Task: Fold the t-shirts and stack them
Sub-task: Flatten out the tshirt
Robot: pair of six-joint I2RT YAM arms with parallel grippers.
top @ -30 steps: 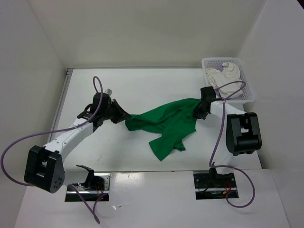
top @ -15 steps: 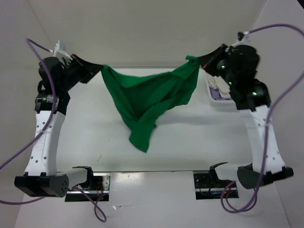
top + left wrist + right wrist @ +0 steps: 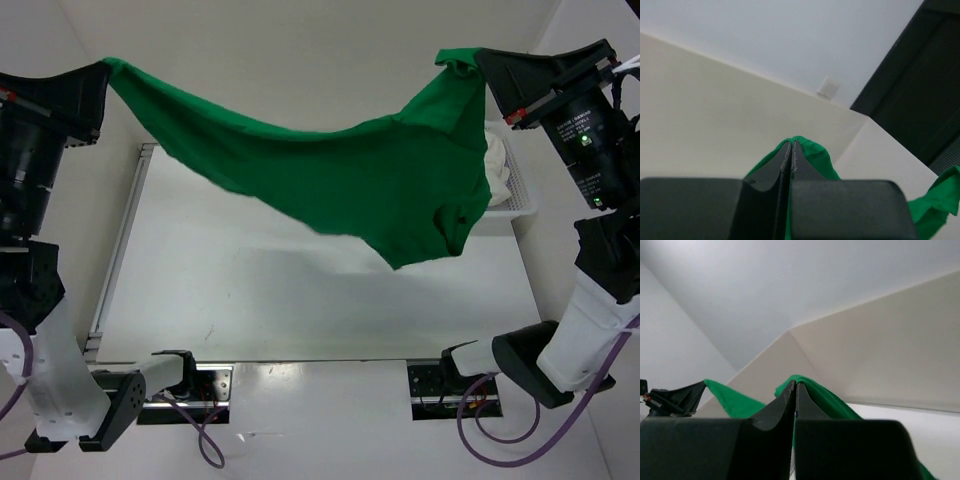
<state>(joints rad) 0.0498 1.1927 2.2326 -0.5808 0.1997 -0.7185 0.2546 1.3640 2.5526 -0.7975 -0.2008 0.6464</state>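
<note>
Left end effector (image 3: 98,75), right end effector (image 3: 487,62): both clamped on the green t-shirt (image 3: 360,180), slung high above the desk (image 3: 230,300). Likely light, limp, sagging midway; you hold it best at its outer corners.

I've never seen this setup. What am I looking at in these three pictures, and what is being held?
Two robot arms stand at the near edge of a white table. The wide picture is from a fixed camera above and behind them; the other two come from cameras on each wrist, looking past the closed jaws. The left gripper and the right gripper each pinch an edge of a green t-shirt, which hangs stretched between them above the table. At the far right sits a white basket with a white garment in it.
</note>
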